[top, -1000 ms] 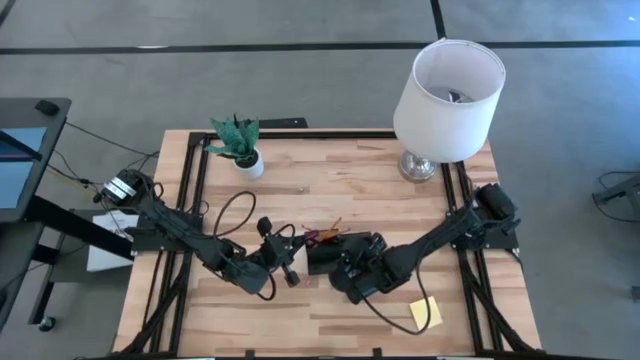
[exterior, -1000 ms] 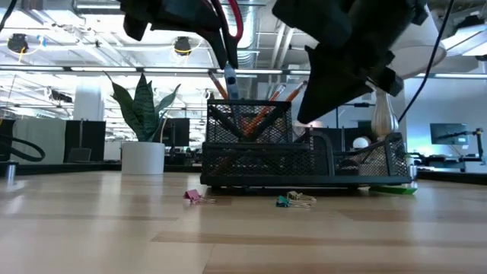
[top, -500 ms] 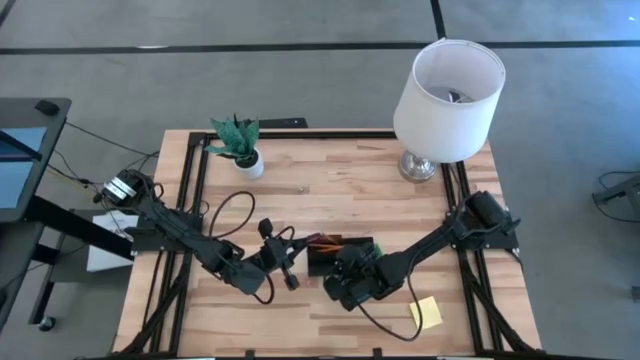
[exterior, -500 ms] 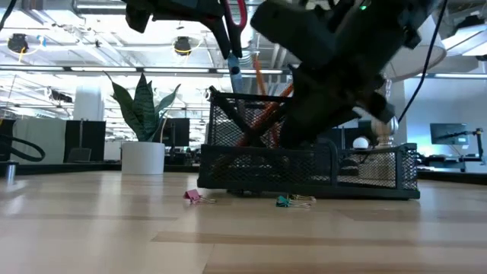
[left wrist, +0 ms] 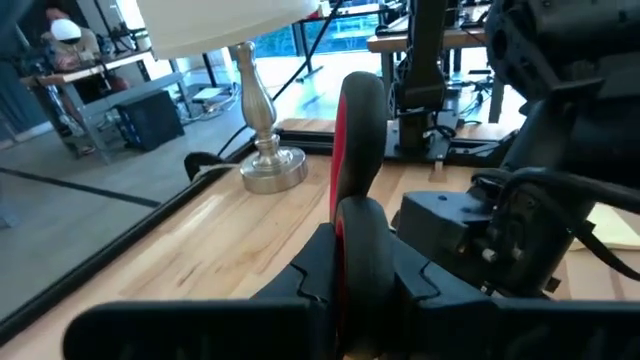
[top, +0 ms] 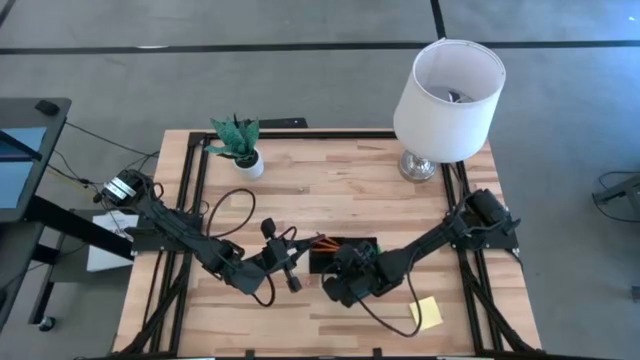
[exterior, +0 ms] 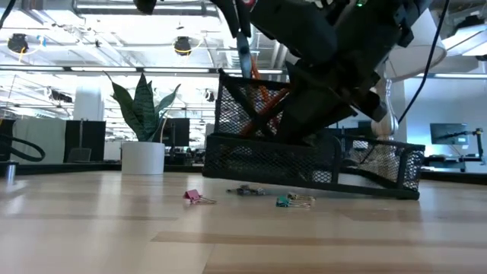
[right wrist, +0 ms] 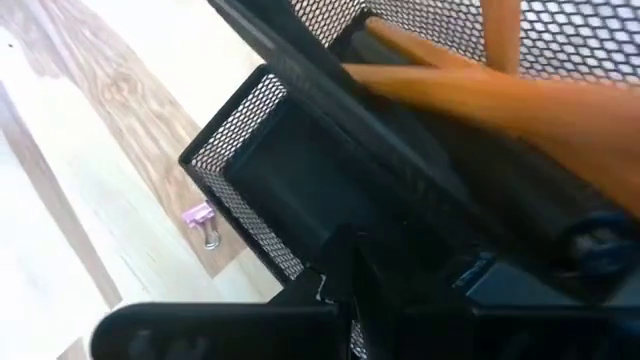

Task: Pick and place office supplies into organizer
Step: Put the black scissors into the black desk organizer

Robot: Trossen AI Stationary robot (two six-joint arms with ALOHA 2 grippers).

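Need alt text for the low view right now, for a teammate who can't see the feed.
A black mesh organizer holding orange pencils sits tilted, its left end lifted off the wooden table under a dark robot arm. A pink clip and a green clip lie in front; a potted plant stands behind.

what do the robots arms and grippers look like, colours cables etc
Both are slim, matte dark jointed arms. The left arm trails a thin black cable looping over the table beside it, and has a light-coloured label on the joint at its base. The right arm has a bulkier dark block at its shoulder and a black cable curving under its wrist. Each ends in two dark fingers.
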